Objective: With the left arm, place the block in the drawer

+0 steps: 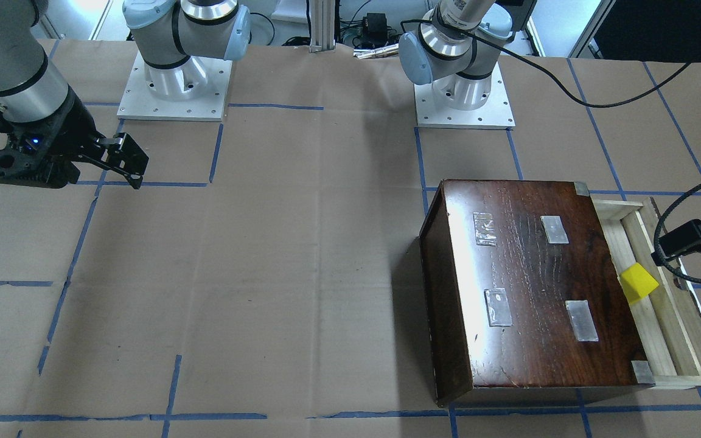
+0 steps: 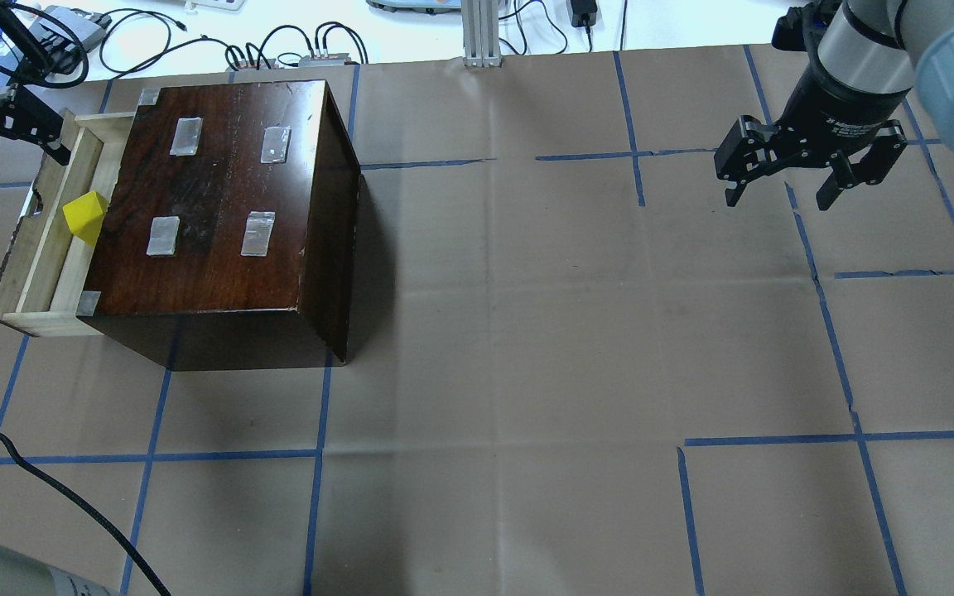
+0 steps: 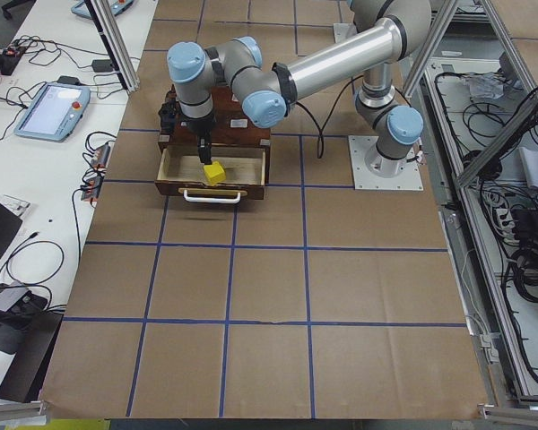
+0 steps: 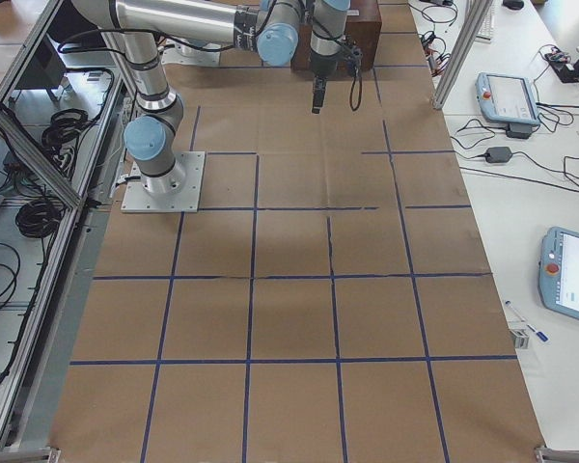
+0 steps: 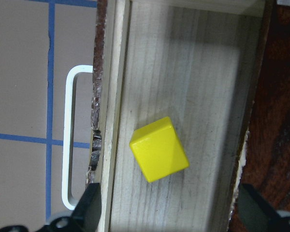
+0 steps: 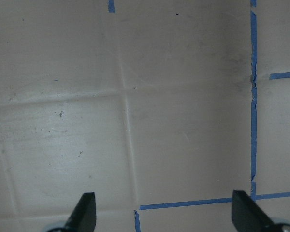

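The yellow block (image 1: 638,283) lies on the floor of the open pale-wood drawer (image 1: 685,340), pulled out of the dark cabinet (image 1: 539,286). It also shows in the overhead view (image 2: 85,217) and the left wrist view (image 5: 159,150), lying tilted, touching neither finger. My left gripper (image 1: 685,240) hovers over the drawer, open and empty; its fingers (image 5: 89,205) stand wide apart on either side of the block's line. My right gripper (image 2: 783,186) is open and empty above bare table, far from the cabinet.
The drawer's white wire handle (image 5: 70,145) sticks out from its dark front panel. The cabinet top (image 2: 220,199) carries several tape patches. A black cable (image 1: 569,91) trails from the left arm. Brown paper with blue tape lines (image 2: 634,157) covers the table.
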Controlling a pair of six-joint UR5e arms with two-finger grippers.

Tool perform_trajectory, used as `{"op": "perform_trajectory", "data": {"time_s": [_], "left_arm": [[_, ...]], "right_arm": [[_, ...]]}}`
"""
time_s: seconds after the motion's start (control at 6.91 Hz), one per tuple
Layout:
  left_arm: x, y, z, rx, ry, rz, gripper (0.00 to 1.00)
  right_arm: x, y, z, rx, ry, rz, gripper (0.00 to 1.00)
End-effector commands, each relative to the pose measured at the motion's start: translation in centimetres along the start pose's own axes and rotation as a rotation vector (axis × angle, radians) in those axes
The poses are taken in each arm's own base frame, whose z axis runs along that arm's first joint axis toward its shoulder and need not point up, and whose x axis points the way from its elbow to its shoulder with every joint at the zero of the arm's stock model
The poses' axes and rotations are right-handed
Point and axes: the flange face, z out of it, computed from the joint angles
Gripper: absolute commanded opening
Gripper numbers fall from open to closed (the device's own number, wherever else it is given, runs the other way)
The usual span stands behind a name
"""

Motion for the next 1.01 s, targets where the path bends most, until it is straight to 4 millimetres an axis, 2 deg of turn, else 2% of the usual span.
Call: {"op": "perform_trajectory", "data": {"time_s": [0.0,0.14,0.29,0.43,0.58,0.87], "left_arm": [[0.3,1.0,-1.5,0.008,-0.004,-0.001,0.99],[0.5,1.2,-2.0,0.017,-0.007,-0.004,0.99],[1.6,2.0,-3.4,0.026,-0.008,-0.047,0.99],[3.8,3.4,-5.5,0.045,-0.01,-0.066,0.99],[8.4,5.2,-6.7,0.062,-0.011,-0.067,0.99],[17.9,6.9,-7.2,0.072,-0.004,-0.083,0.99]], "right_arm": [[0.0,0.0,0.0,0.001,0.0,0.0,1.0],[0.0,0.0,0.0,0.0,0.0,0.0,1.0],[0.0,0.0,0.1,-0.002,0.0,0.0,1.0],[0.0,0.0,0.0,0.0,0.0,0.0,1.0],[0.0,0.0,0.0,0.001,0.0,0.0,1.0],[0.0,0.0,0.0,0.001,0.0,0.0,1.0]]}}
